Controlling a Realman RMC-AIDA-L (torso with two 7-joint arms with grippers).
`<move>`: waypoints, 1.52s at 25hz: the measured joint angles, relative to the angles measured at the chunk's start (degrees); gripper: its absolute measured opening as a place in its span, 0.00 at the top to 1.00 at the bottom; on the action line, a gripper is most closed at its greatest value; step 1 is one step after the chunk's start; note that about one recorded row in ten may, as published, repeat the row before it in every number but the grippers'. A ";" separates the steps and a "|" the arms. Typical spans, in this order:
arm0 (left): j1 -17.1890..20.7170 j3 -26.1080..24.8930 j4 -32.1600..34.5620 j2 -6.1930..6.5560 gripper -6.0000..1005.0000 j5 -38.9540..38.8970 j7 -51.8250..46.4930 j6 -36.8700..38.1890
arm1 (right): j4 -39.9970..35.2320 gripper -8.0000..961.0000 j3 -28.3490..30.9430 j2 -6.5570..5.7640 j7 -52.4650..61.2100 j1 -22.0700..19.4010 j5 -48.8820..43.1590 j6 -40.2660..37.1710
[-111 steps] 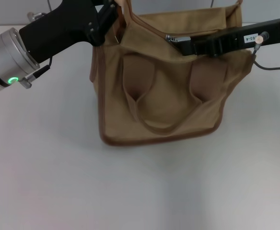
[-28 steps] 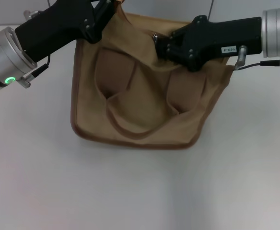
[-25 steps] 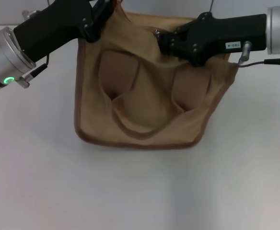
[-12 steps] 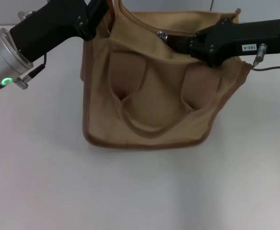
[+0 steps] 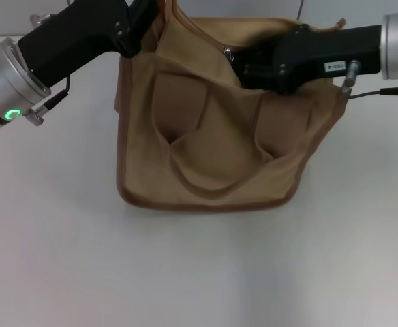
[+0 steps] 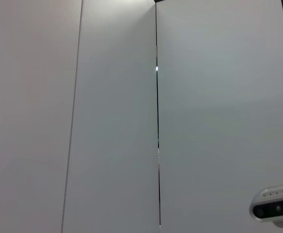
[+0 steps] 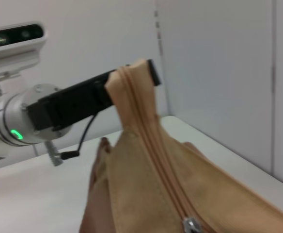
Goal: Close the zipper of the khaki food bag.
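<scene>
Bag (image 5: 212, 136): soft, slumps; zipper (image 7: 153, 160) needs tension. Left gripper (image 5: 148, 17) pinches corner. Right gripper (image 5: 238, 65) at slider; closure indeterminate.

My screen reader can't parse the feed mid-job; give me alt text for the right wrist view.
A khaki food bag rises in a peak, its zipper running down to a silver slider at the frame's lower edge. Behind it, the left end effector grips the bag's raised corner, above a white table.

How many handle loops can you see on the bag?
1 in full: a handle loop hangs down the khaki food bag's front. A strap by the left gripper may be a second.
</scene>
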 joint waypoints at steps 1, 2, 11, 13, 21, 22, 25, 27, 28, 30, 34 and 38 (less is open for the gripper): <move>-0.06 0.05 0.00 -0.02 0.95 0.00 0.00 0.11 | 1.10 0.95 -0.68 0.04 -0.68 1.00 0.03 0.07; -0.06 0.05 0.00 -0.02 0.95 0.00 0.00 0.11 | 1.10 0.90 -0.68 0.04 -0.68 1.00 0.03 0.07; -0.19 0.08 0.00 -0.01 0.95 0.00 0.18 0.45 | 0.06 0.44 -4.09 0.12 -4.87 1.25 0.27 -1.53; -0.26 -0.19 0.01 0.00 0.95 0.00 0.07 0.27 | -1.14 0.42 -3.98 0.00 -6.06 0.73 0.35 -3.09; -0.76 -0.22 0.02 -0.03 0.95 -0.11 0.02 0.31 | 4.73 0.44 -4.56 0.20 -9.93 1.77 6.32 -1.61; -0.76 -0.22 0.02 -0.03 0.95 -0.11 0.02 0.31 | 4.73 0.44 -4.56 0.20 -9.93 1.77 6.32 -1.61; -0.76 -0.18 0.02 -0.04 0.95 -0.17 0.01 0.45 | 7.29 0.45 -4.67 0.20 -10.64 2.41 8.15 -0.40; -0.61 -0.17 0.02 -0.03 0.95 -0.18 -0.04 0.57 | 8.30 0.45 -4.67 0.20 -11.63 2.42 9.12 0.14; -0.56 -0.18 0.02 -0.02 0.95 -0.18 -0.05 0.60 | 8.30 0.46 -4.67 0.20 -11.63 2.42 9.12 0.14; -0.43 -0.22 -0.04 0.03 0.95 -0.18 -0.08 0.64 | 8.61 0.46 -4.67 0.20 -11.88 2.41 9.37 0.14; -0.32 -0.22 -0.07 0.03 0.95 -0.14 -0.09 0.73 | 8.93 0.61 -4.56 0.18 -11.75 2.33 9.83 -0.15; -0.28 -0.19 -0.09 0.01 0.95 -0.10 -0.09 0.81 | 9.17 0.79 -4.41 0.09 -10.69 2.25 9.93 -0.49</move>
